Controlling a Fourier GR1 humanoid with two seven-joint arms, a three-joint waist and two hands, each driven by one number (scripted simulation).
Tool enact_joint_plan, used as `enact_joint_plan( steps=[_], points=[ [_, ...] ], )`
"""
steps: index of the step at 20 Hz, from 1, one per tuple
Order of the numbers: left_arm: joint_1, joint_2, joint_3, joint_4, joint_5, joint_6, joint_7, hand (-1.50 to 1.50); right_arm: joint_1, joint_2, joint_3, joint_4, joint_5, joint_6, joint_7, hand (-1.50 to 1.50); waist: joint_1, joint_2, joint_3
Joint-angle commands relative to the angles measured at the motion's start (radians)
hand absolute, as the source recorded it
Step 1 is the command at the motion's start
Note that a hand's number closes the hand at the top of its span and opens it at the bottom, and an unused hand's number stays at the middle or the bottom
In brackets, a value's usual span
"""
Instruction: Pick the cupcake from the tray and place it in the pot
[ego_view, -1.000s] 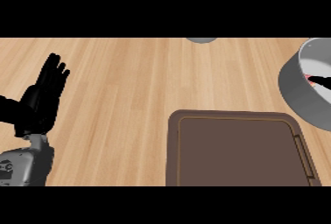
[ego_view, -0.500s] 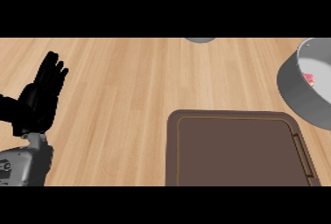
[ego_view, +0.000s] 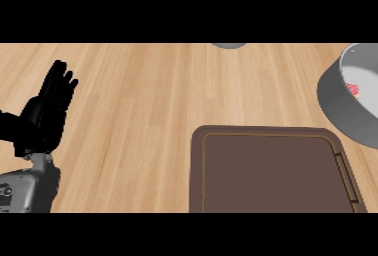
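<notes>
**Q:** Operator, what do you have on the left side?

**A:** You have the robot's black left hand (ego_view: 46, 117) near the view's left edge, above its grey forearm (ego_view: 26, 187). Note it as released: the fingers are straight and point up, with nothing between them. It rests over the light wooden counter top (ego_view: 162, 90), well apart from everything else.

**Q:** Where is the task's thing?

**A:** Look to the far right. The round grey metal pot (ego_view: 343, 107) is cut off by the view's right edge, so you see only its left wall and part of its inside. Within it, close to the edge of the view, there is a small pink and red patch (ego_view: 353, 90). Log that as the cupcake in the pot. So little of it shows that you cannot tell whether it stands upright or lies tilted.

**Q:** And the tray?

**A:** The dark brown rectangular tray (ego_view: 198, 170) lies at lower centre-right, near the pot's lower left, with a strip of counter between them. Its lower part runs out of the view's bottom edge. You see a plain brown floor inside its raised rim.

**Q:** Anything else to record?

**A:** A small grey object (ego_view: 229, 45) sits at the top edge, mostly cut off. You cannot tell what it is.
</notes>
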Motion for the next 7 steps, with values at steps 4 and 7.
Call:
enact_joint_plan(
  steps=[4, 7],
  points=[
    [0.014, 0.016, 0.007, 0.013, -0.009, -0.013, -0.025, 0.0, 0.079, -0.057, -0.006, 0.003, -0.01, 0.083, -0.053, -1.5, -0.002, 0.0, 0.001],
    [0.004, 0.002, 0.01, 0.018, 0.005, -0.011, -0.026, 0.0, 0.076, -0.056, -0.004, 0.003, -0.011, 0.074, -0.04, -1.5, 0.004, 0.002, 0.002]
  ],
)
